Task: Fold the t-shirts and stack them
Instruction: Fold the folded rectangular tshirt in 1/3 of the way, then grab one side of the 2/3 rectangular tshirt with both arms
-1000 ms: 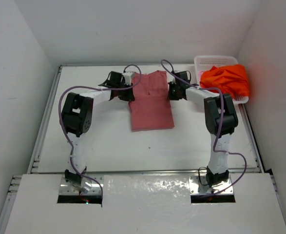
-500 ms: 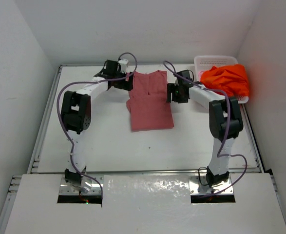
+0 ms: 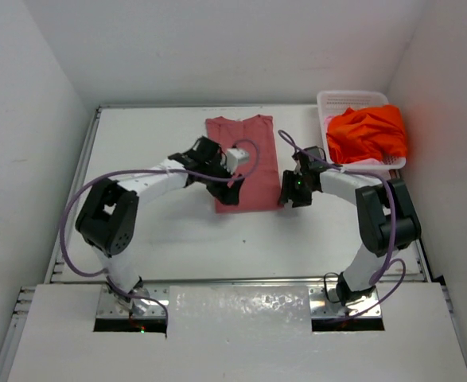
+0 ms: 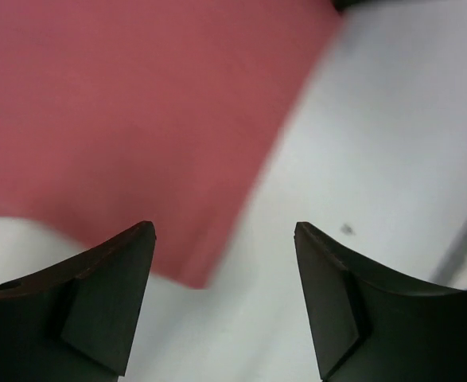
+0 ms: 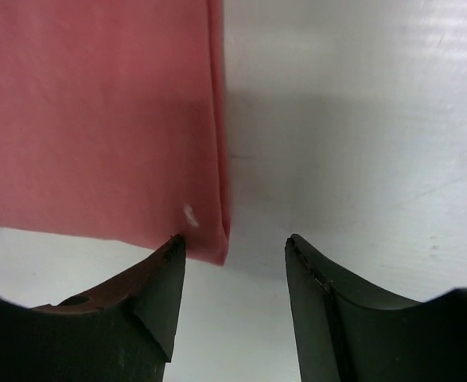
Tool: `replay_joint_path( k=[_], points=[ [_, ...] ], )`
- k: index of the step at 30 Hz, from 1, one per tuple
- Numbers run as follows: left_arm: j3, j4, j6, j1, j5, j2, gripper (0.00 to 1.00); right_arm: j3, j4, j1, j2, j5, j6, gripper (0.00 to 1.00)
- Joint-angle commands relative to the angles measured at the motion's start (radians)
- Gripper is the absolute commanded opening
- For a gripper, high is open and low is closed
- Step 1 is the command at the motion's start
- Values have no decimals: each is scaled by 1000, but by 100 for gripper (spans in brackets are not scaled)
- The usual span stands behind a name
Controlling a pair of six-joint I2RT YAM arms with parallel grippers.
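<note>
Rose-red t-shirt (image 3: 258, 163) seen from above: folded into a long narrow panel, flat on the white surface (image 3: 177, 239), neck end toward the far wall. Left hand (image 3: 230, 191) over the panel's near left corner, with that arm crossing the cloth. Right hand (image 3: 291, 193) just beside the near right corner, above bare surface. Orange t-shirt (image 3: 367, 134) bunched in a white basket (image 3: 334, 99) at the far right, spilling over its rim and well apart from the folded panel. Cannot tell from this height how wide either hand stands.

Seen from the left wrist, and blurred: left hand (image 4: 225, 298) spread wide, its dark fingers (image 4: 106, 310) well apart and nothing between them. Rose-red cloth across the upper left, ending in a near corner just ahead of the gap, closer to the left finger. White surface to the right and below.

Seen from the right wrist: right hand (image 5: 233, 298) likewise spread, pinching nothing. Folded edge of the rose-red t-shirt straight down the frame to a corner just ahead of the left finger. Small white speck (image 5: 190, 215) on the cloth near that corner. Bare surface ahead of the other finger.
</note>
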Motion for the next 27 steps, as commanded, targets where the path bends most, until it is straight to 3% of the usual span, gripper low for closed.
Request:
replay_joint_path(
  k=[1, 8, 17, 20, 24, 25, 26, 27],
  points=[
    [-46, -18, -8, -22, 4, 23, 70, -44, 77, -3, -16, -49, 58, 52],
    [-87, 18, -76, -19, -70, 54, 75, -99, 149, 12, 0, -62, 93, 53],
    [-175, 76, -140, -16, 13, 106, 75, -112, 161, 32, 6, -87, 114, 48],
    [-158, 93, -148, -14, -4, 135, 70, -100, 161, 32, 21, -84, 113, 38],
    [-126, 94, -175, 6, 30, 175, 40, -83, 157, 32, 43, -108, 119, 18],
    [-120, 91, -175, 9, 39, 177, 31, -81, 148, 32, 38, -108, 113, 16],
    [-118, 82, -172, 9, 50, 177, 14, -83, 143, 32, 32, -108, 108, 12],
    [-124, 80, -171, 9, 56, 168, 6, -83, 140, 33, 20, -108, 105, 9]
  ],
)
